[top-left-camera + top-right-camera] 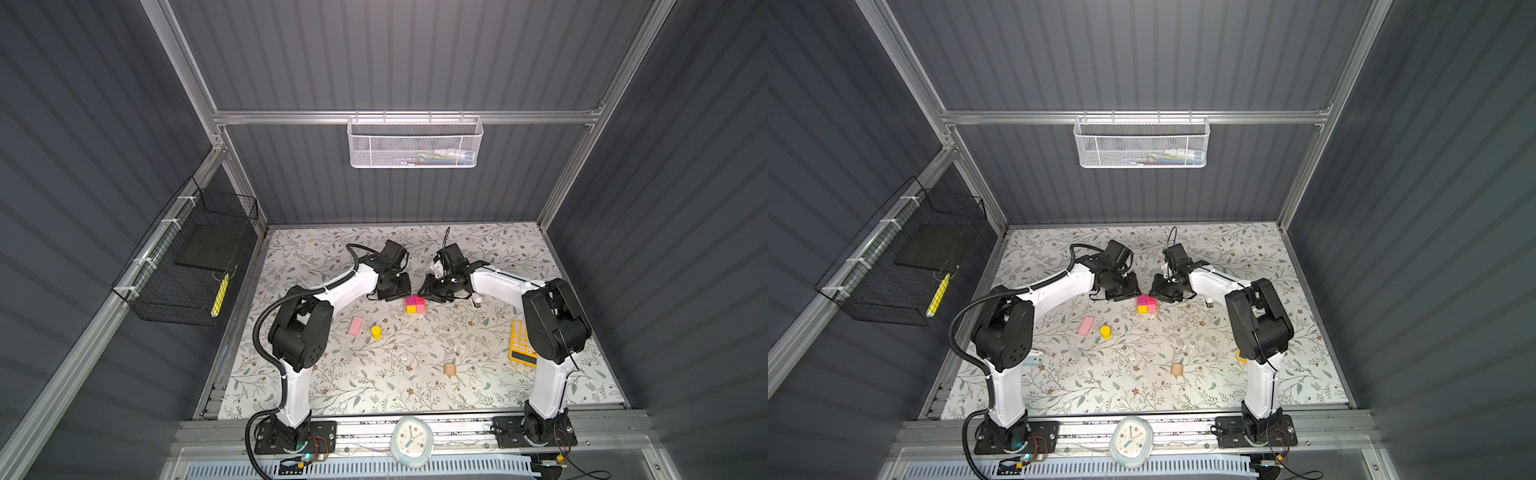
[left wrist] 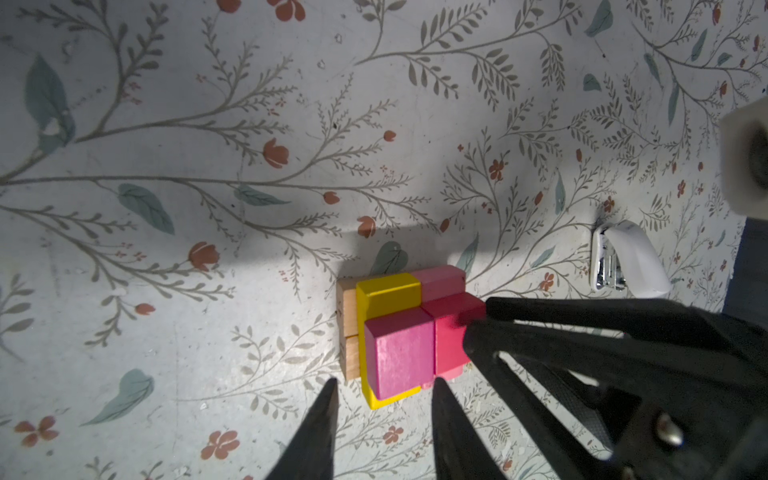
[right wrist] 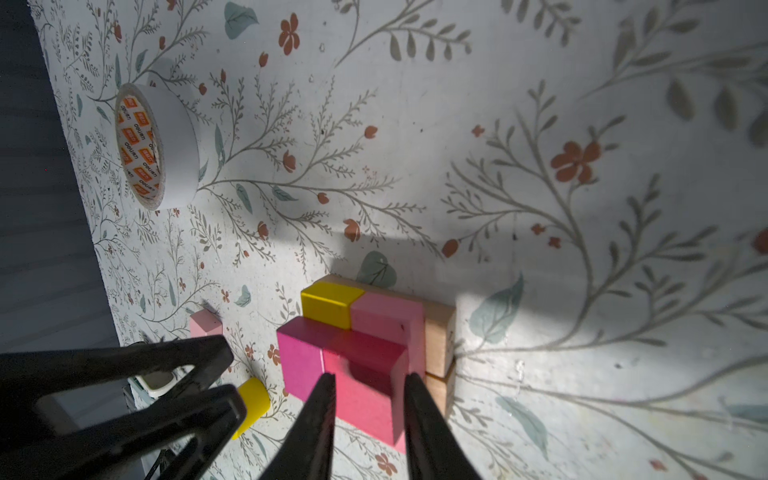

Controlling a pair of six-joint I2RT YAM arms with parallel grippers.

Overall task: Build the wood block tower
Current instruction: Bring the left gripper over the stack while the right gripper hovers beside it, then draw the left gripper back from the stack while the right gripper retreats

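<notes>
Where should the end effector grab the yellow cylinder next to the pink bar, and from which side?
Probably from straight above, closing on its curved sides. The yellow cylinder stands upright, round face up, apart from the pink bar, so there should be room on either side.

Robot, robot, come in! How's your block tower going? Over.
Left fingers open, near magenta wooden cube. Right fingers straddle red wooden cube on block tower, grip unclear. Nothing in the way. Over.
</notes>
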